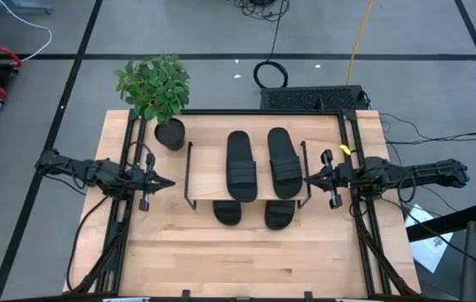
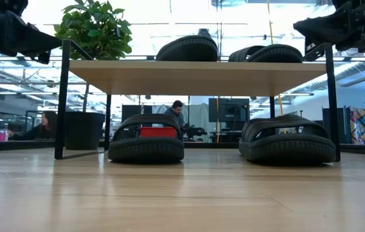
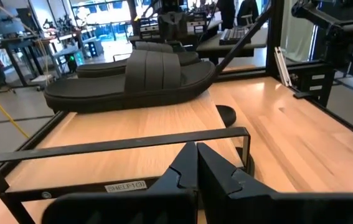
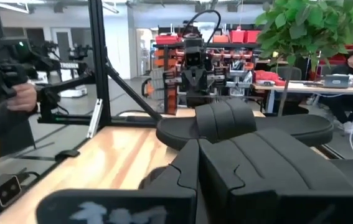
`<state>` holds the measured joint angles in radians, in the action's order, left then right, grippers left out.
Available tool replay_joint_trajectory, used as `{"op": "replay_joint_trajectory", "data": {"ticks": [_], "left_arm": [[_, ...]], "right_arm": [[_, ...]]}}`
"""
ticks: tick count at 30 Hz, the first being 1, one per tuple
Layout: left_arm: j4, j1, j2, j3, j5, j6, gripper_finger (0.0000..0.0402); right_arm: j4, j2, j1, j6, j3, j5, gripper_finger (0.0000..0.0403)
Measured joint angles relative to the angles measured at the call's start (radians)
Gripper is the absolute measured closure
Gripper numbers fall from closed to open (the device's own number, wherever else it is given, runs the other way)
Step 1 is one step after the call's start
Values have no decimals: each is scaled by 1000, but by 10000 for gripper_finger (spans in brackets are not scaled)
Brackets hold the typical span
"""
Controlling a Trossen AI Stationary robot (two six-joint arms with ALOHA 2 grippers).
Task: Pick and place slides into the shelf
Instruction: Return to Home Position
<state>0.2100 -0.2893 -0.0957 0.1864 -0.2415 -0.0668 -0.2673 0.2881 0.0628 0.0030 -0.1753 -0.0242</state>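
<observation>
Two black slides (image 1: pixel 241 164) (image 1: pixel 283 161) lie side by side, soles down, on the shelf's light wooden top board (image 1: pixel 206 172). Two more slides (image 2: pixel 147 139) (image 2: pixel 288 139) rest on the table under the shelf; their ends poke out past the board's near edge (image 1: pixel 227 212) (image 1: pixel 279 215). My left gripper (image 1: pixel 169 182) hovers shut just left of the shelf's wire frame, empty. My right gripper (image 1: pixel 307 177) hovers shut just right of the shelf, empty. In the left wrist view the shut fingers (image 3: pixel 196 163) point at the nearer top slide (image 3: pixel 132 78).
A potted green plant (image 1: pixel 155 88) stands at the table's far left, behind the shelf's left end. Black rails (image 1: pixel 124 214) (image 1: pixel 363 222) run along both sides of the table. Bare wood (image 1: pixel 246 260) lies near the front edge. People sit in the room behind the table.
</observation>
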Motion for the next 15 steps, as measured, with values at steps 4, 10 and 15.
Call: {"op": "replay_joint_trajectory", "data": {"ticks": [4,10,15], "left_arm": [[22,0,0,0,0,10,401],[24,0,-2,0,3,36,393],[27,0,-2,0,5,51,383]], "right_arm": [[17,0,0,-13,0,26,403],[-13,0,0,30,0,24,403],[-12,0,0,-17,0,24,403]]}}
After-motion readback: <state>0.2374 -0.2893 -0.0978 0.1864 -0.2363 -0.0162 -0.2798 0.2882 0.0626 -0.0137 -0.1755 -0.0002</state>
